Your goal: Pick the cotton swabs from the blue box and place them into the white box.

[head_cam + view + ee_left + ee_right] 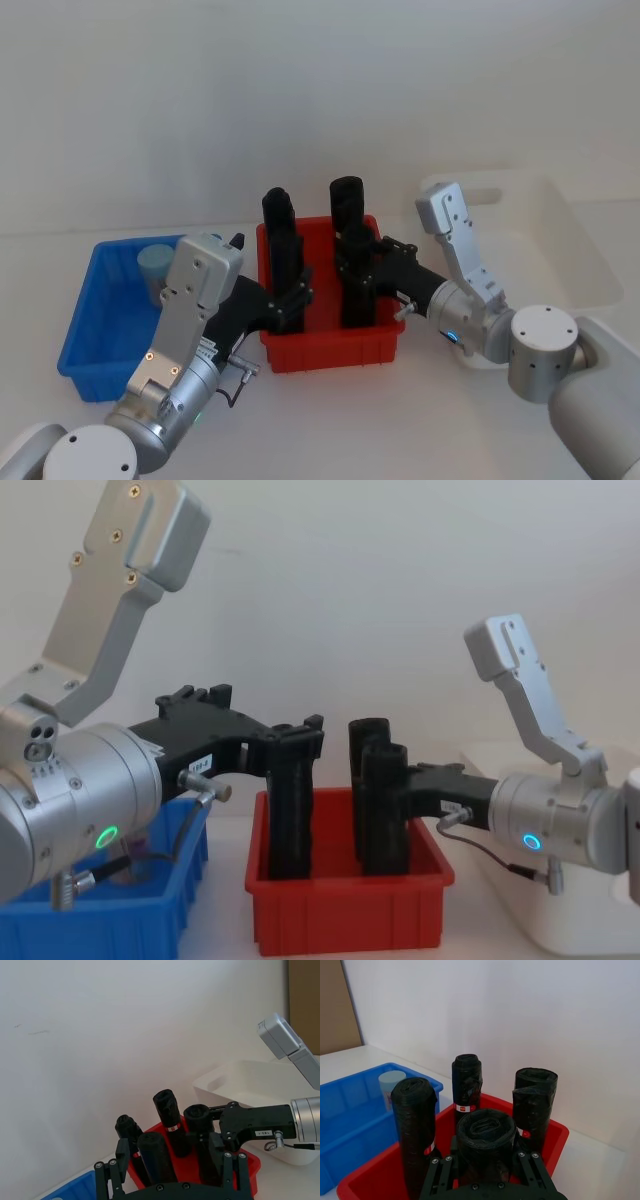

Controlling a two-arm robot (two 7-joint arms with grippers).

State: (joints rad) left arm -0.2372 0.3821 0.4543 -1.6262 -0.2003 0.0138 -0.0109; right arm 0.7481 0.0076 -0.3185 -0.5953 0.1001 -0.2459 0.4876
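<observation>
One tub of cotton swabs [155, 263] with a pale blue lid stands at the far end of the blue box [85, 335] on the left; the right wrist view shows the tub [391, 1083] too. The white box [585, 262] lies at the right. Both grippers are above the red bin [335, 350] between the two boxes. My left gripper [290, 300] is open, its fingers straddling an upright black roll [156, 1157]. A second black roll [486, 1142] has my right gripper [360, 290] closing on it.
The red bin [345, 910] holds several upright black rolls packed close together. It sits between the blue box [100, 915] and the white box [565, 925]. A plain wall rises behind the table.
</observation>
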